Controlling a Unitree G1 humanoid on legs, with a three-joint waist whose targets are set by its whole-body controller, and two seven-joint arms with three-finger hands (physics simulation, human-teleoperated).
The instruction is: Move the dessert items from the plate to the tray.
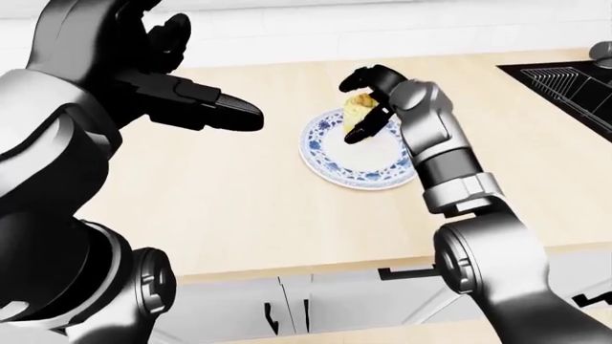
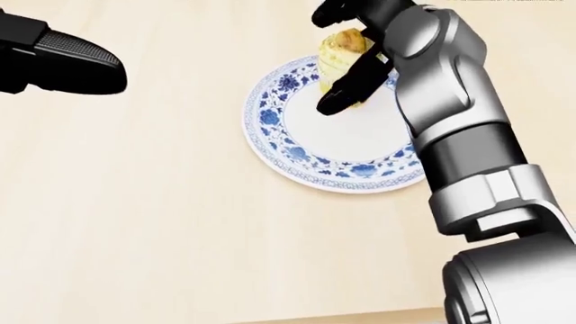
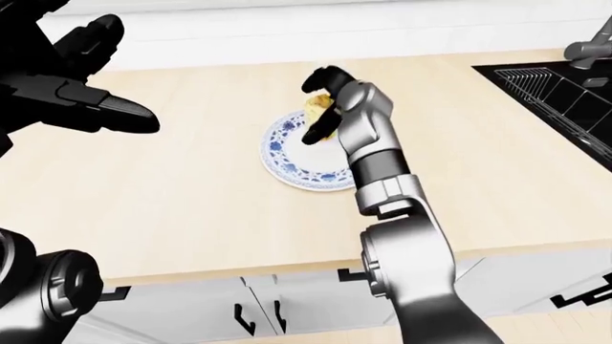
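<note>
A blue-patterned white plate (image 2: 297,145) lies on the light wooden counter (image 2: 135,202). My right hand (image 2: 346,61) is shut on a yellow dessert piece (image 2: 340,52) and holds it over the plate's top rim. It also shows in the left-eye view (image 1: 359,110). My left hand (image 1: 206,100) hangs open and empty above the counter, left of the plate. No tray shows in any view.
A black sink (image 1: 565,86) with a grey tap (image 3: 588,46) sits at the counter's right end. White cabinet fronts (image 1: 287,308) run below the counter's near edge. A white wall (image 1: 382,29) runs along the top.
</note>
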